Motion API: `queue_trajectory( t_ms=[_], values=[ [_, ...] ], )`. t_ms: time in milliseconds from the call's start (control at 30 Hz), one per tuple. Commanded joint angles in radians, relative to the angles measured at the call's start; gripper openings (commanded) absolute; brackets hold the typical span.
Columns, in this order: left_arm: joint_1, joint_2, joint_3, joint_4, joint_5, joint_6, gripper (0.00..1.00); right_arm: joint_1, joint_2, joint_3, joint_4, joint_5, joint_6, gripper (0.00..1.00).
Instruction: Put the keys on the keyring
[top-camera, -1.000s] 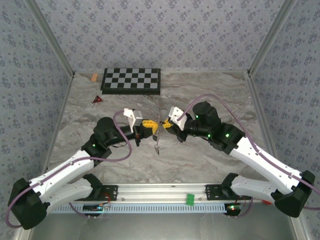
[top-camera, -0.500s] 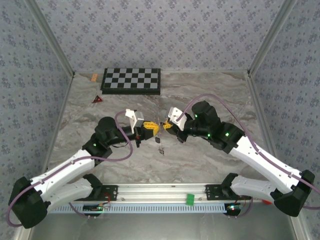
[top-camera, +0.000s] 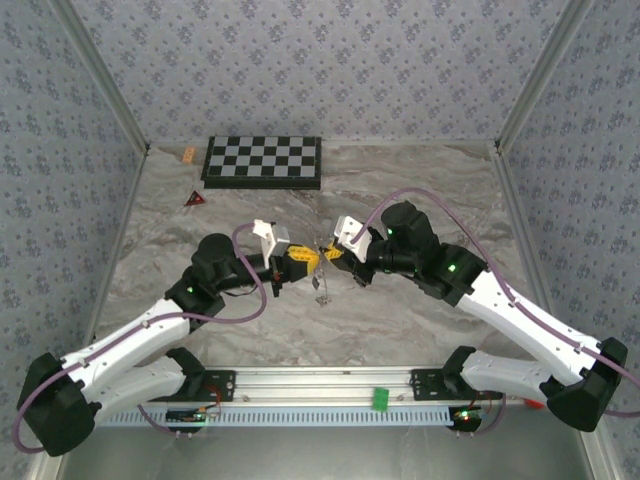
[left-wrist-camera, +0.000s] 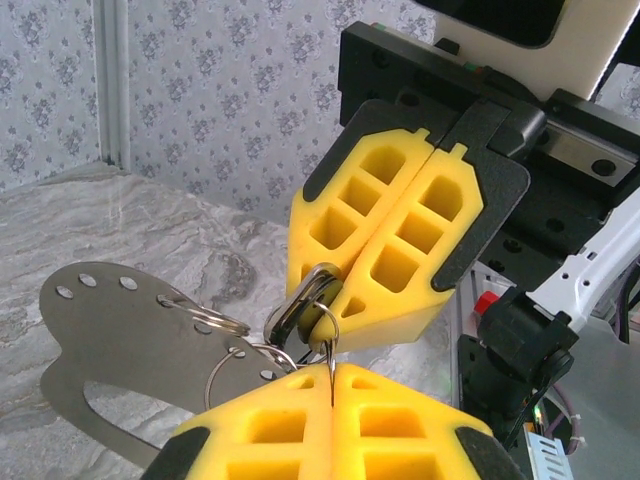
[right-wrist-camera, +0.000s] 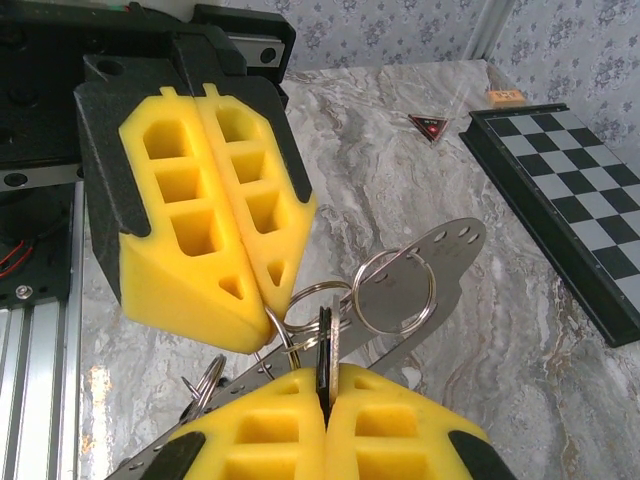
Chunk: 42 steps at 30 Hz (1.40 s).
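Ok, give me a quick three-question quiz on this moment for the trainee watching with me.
1. True or false: the left gripper and the right gripper both stand open.
2. The red triangle lies: A) just off the near left corner of the chessboard; B) between the arm bases; C) on the chessboard.
3. What does the right gripper pinch, as its own wrist view shows it?

Key
1. False: both are shut, the left on the keyring.
2. A.
3. A black-headed key, next to a holed metal tag.
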Motion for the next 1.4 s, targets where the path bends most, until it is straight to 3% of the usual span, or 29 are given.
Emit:
queue_trajectory(
  t_ms=[0, 367, 400, 533, 867, 1133, 1367],
  values=[
    [-0.012, 0.012, 0.030, 0.010, 0.039, 0.028, 0.00, 0.008, -0.020, 0.039, 0.016, 0.003, -0.013, 0.00],
    [-0.011, 0.065, 0.055, -0.023, 0.032, 0.042, 0.00, 0.016, -0.023, 0.075, 0.008, 0.013, -0.013, 0.00],
    [-0.012, 0.063, 0.053, -0.025, 0.023, 0.042, 0.03, 0.016, -0.024, 0.075, 0.009, 0.018, -0.014, 0.00],
    [-0.008, 0.030, 0.043, -0.028, -0.026, 0.042, 0.45, 0.011, -0.029, 0.073, -0.003, 0.047, -0.023, 0.00],
    [0.016, -0.118, -0.027, -0.001, -0.240, 0.009, 0.85, -0.027, 0.001, 0.057, -0.005, 0.091, -0.011, 0.00],
    [0.023, -0.220, -0.074, -0.012, -0.445, -0.010, 0.99, -0.065, 0.078, 0.005, 0.105, 0.125, 0.006, 0.00],
    [0.027, -0.313, -0.127, -0.010, -0.570, -0.027, 1.00, -0.087, 0.236, 0.001, 0.234, 0.110, 0.051, 0.00]
  ],
)
